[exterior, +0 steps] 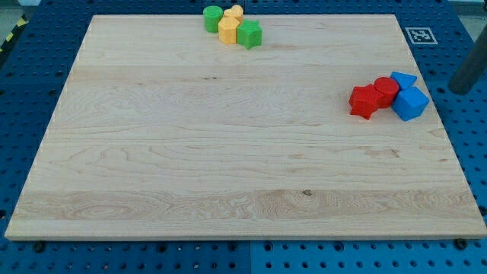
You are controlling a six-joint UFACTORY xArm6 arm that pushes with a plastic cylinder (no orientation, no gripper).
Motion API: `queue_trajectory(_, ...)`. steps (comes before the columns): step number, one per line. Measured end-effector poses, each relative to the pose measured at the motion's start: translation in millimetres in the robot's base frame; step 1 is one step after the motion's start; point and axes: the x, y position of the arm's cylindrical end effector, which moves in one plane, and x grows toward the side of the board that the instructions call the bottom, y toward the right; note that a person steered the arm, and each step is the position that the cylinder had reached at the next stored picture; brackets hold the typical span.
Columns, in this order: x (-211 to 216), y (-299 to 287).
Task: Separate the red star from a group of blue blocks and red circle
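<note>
The red star lies near the board's right edge, at the left end of a tight cluster. It touches the red circle on its right. A blue triangle-like block and a blue cube sit against the circle's right side. My tip is the lower end of a dark rod at the view's far right. It stands beyond the board's right edge, to the right of the blue blocks and apart from them.
At the board's top edge sits a second cluster: a green circle, a small yellow block, a yellow block and a green block. A blue perforated base surrounds the wooden board.
</note>
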Motion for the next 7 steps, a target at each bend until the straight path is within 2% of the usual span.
queue_trajectory(1,5,-72)
queue_trajectory(2,34,-148)
queue_trajectory(3,39,-179)
queue_trajectory(4,14,-142)
queue_trajectory(5,-8,-174)
queue_trajectory(6,11,-210)
queue_trajectory(7,35,-198)
